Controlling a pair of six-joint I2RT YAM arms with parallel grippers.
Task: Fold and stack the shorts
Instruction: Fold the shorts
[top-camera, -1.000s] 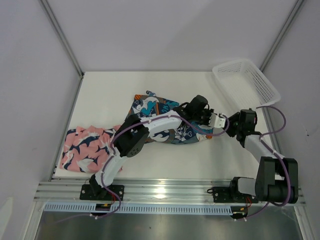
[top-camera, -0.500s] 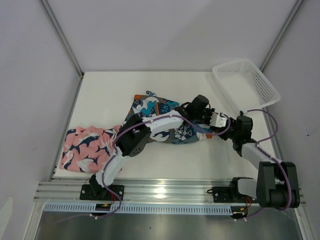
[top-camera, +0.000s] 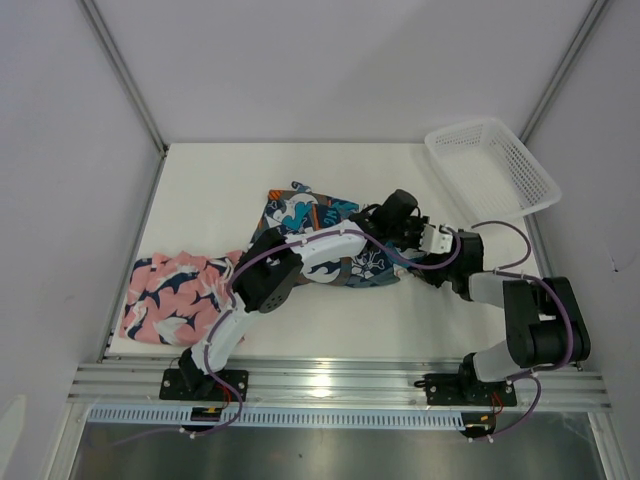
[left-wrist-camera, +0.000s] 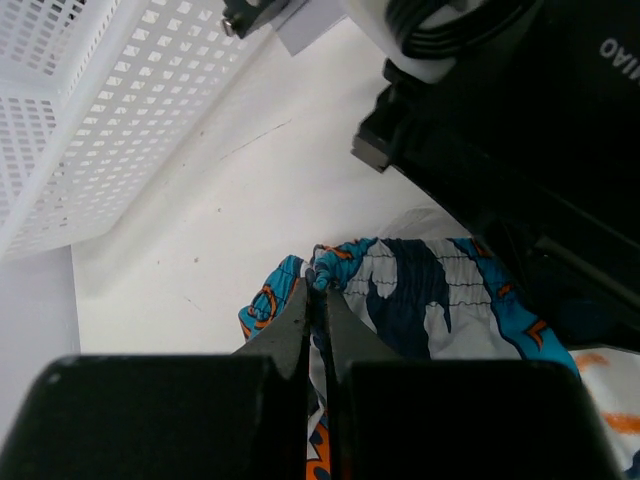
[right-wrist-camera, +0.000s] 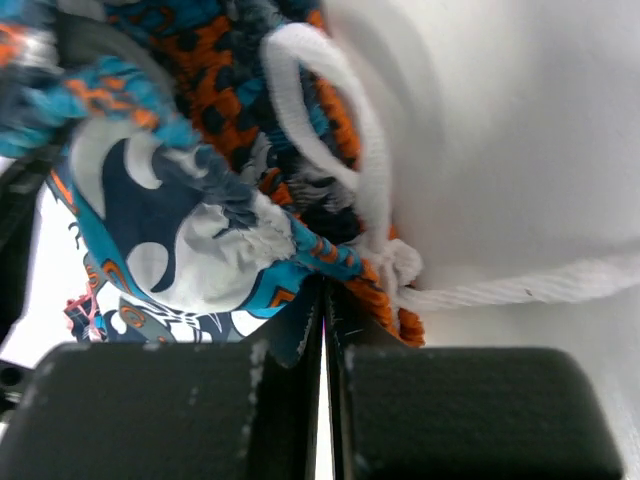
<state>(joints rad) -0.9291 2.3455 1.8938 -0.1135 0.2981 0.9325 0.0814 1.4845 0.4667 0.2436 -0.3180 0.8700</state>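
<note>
The table (top-camera: 200, 200) is carrying both pairs, and judging by how they are lying, the fold of the first pair is the step in hand, with no stacking yet. The white mesh basket (top-camera: 490, 165) is sitting off at the far right corner, taking no part. The patterned shorts (top-camera: 300, 212) are lying bunched in the middle of the table, a little to the right, with both arms reaching over them. The pink shorts (top-camera: 170, 295) are waiting crumpled at the near left, well apart from either claw and looking unfolded.

The left claw (left-wrist-camera: 318, 300) is clenched, its tips pinching a teal and orange edge of the patterned shorts on the side toward the basket. The right claw (right-wrist-camera: 323, 300) is clenched too, nipping the gathered waistband, and the white drawstring (right-wrist-camera: 340, 120) is looping just beyond its tips on the far side. Seen from above, the two claws are working just beside each other at the right end of the garment, so most of the cloth is trailing away to their left.

By my reading, the next move is calling for both claws to let go of that pinched end, ready for a fresh grip
</note>
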